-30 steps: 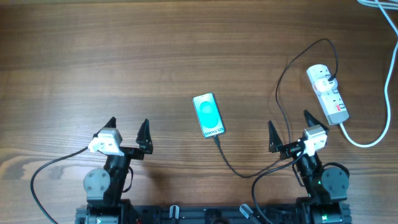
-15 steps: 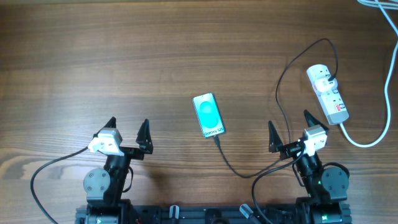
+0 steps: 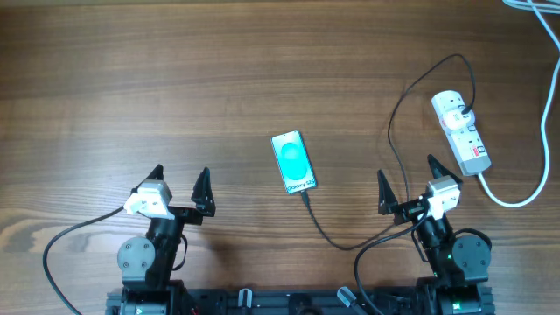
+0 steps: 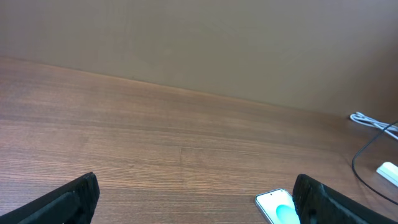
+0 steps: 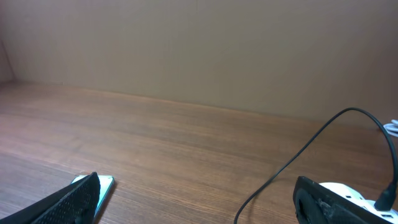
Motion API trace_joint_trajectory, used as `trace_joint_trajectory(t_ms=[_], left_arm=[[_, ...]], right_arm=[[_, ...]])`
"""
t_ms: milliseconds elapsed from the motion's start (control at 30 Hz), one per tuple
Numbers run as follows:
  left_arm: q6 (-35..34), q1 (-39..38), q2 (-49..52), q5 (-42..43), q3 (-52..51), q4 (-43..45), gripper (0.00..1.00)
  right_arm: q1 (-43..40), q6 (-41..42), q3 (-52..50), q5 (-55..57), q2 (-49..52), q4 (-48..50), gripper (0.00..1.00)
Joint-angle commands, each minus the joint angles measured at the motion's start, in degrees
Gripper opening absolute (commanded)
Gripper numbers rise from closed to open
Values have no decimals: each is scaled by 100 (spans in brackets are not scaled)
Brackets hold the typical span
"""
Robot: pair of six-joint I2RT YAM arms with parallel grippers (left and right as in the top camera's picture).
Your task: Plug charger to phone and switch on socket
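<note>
The phone lies flat mid-table, teal screen up, white text band toward me; its corner shows in the left wrist view and the right wrist view. The black charger cable runs from the white socket at the right, loops round, and its plug end lies at the phone's near end; whether it is inserted I cannot tell. My left gripper is open and empty, left of the phone. My right gripper is open and empty, between phone and socket.
The socket's thick white cord curves off to the right edge and back up past the far right corner. A plain wall rises behind the table's far edge. Each arm's own black lead trails near its base.
</note>
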Motion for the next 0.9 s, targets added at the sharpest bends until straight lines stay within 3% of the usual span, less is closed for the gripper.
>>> trace_joint_trajectory(t_ms=[0,867], left_arm=[[111,-20,-55,-52,-24,-39,100],[111,-20,-55,-52,-24,-39,100]], right_arm=[[-24,-101,-7,94,-83,17,100],[-24,-101,-7,94,-83,17,100]])
